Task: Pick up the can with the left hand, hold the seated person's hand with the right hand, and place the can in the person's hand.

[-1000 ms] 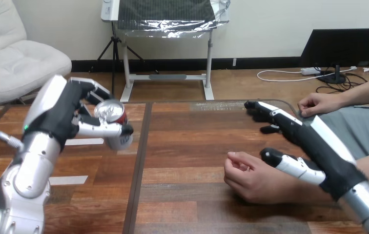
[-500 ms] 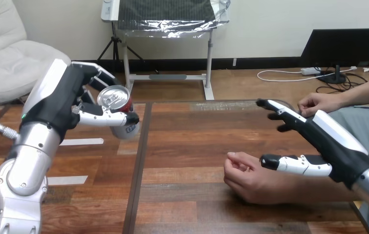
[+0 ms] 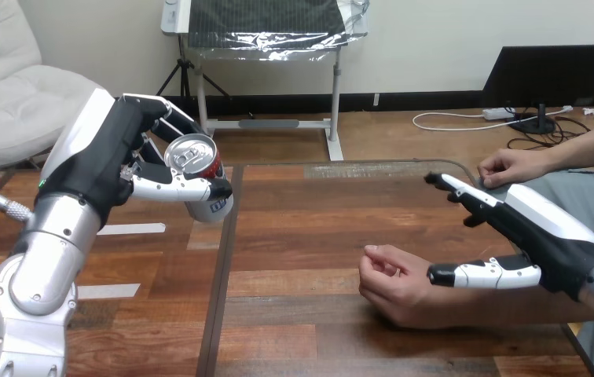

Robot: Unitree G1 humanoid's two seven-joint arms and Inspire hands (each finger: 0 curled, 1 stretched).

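Head view: the left hand [image 3: 109, 169] is up in the air over the left part of the table [image 3: 302, 236]. Its fingers & thumb are curled round the can [image 3: 202, 174], so it grips the can. The can is red w/ a silver top and tipped a bit toward the camera. It does not touch the table (it hangs well above the wood).

The right hand [image 3: 549, 239] is at the right side, low over the table. It is open: its fingers [image 3: 460, 191] are straight & point left. Its thumb [image 3: 478, 275] sticks out flat over the wrist of the person's hand [image 3: 396, 287]. I can't tell if thumb & wrist touch, but the thumb is not curled round the wrist.

The person's hand rests on the table near the middle, fingers loosely bent. The can & this hand are well apart. The person's other hand [image 3: 514, 166] sits at the table's far right edge, just behind the robot's straight fingers.
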